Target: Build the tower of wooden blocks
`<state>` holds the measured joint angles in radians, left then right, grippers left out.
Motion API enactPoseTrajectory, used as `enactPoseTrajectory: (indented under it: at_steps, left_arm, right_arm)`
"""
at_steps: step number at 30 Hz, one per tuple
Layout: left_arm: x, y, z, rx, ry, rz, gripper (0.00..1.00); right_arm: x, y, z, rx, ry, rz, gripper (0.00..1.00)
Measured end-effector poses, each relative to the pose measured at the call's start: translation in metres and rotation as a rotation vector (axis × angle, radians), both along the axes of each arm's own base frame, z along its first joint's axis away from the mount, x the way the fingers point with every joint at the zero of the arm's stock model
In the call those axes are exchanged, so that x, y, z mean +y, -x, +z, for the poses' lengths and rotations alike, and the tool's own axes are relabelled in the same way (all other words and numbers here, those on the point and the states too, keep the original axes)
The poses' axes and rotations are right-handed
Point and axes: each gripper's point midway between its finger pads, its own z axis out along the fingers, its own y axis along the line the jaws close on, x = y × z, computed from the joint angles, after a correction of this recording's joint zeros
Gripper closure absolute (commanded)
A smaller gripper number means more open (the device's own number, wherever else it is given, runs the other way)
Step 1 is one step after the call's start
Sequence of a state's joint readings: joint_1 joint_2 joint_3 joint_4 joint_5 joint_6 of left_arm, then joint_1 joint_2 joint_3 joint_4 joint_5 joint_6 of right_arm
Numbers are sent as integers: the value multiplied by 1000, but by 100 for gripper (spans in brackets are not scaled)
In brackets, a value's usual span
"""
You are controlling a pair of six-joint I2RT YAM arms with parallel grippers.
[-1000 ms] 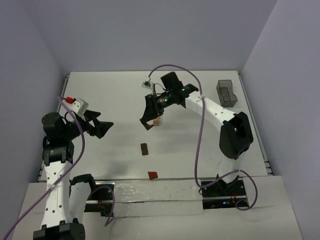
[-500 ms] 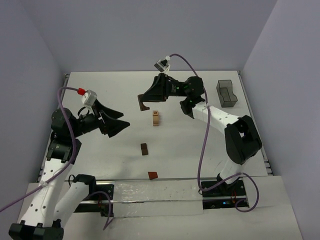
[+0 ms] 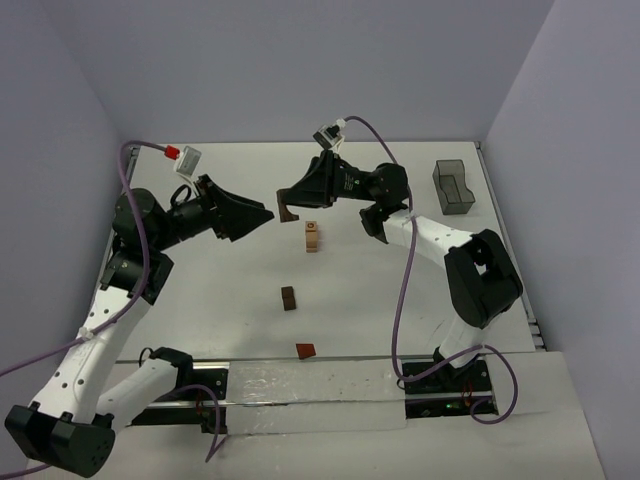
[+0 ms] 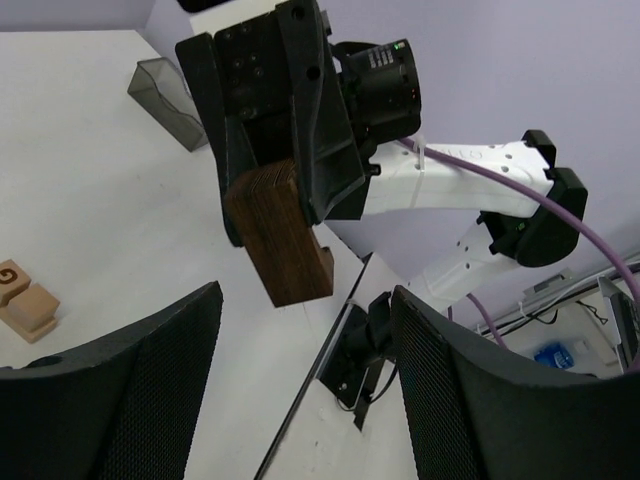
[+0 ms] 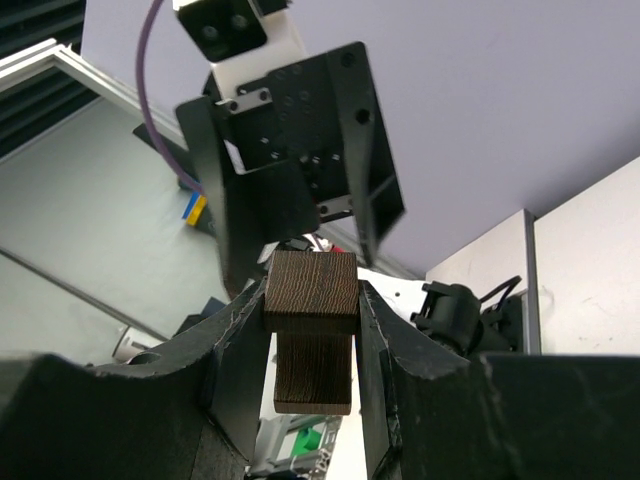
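The right gripper (image 3: pixel 289 209) is clamped on a dark brown block (image 4: pixel 283 238). It hangs in the air just left of the wood block tower (image 3: pixel 312 236) and a touch beyond it, and the block pokes out well past the fingertips. The tower is a short tan stack standing on the table (image 3: pixel 200 300), apart from both arms. The left gripper (image 3: pixel 263 214) comes in from further left of the tower, jaws spread wide and holding nothing, its mouth aimed straight at that block. It looks like a hand-over, or else a very crowded approach! The two sets of fingers are nearly nose to nose, so a small misjudged push could knock them together and jar the block. Only the block's upper part is pinched, so a bump on its free end could twist it loose. It would then drop close to the tower and might topple the stack. If the right jaws let go before the left ones close, the result is the same. Watch the swing across as well, because a low pass over the tower would clip its top cube. More pieces wait on the near side of the tower: a loose dark cube (image 3: pixel 288 298), and nearer still a reddish-brown wedge (image 3: pixel 305 350). The grey bin (image 3: pixel 452 186) sits well off to the tower's right, clear of the action.
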<state>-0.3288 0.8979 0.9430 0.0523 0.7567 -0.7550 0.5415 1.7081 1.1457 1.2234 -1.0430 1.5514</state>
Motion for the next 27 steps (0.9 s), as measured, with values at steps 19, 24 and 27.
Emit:
enactPoseTrajectory:
  at_steps: [19,24,27]
  left_arm:
    - [-14,-13,-11,119,-4,0,37]
    - [-15,-15,-12,138,1,0,41]
    - [-16,-16,-12,158,11,-1,42]
  right_arm:
    - [2,-13,3,17,-29,-69,100]
    - [3,-19,1,48,-33,-99,100]
    - [3,-22,0,63,-34,-112,100]
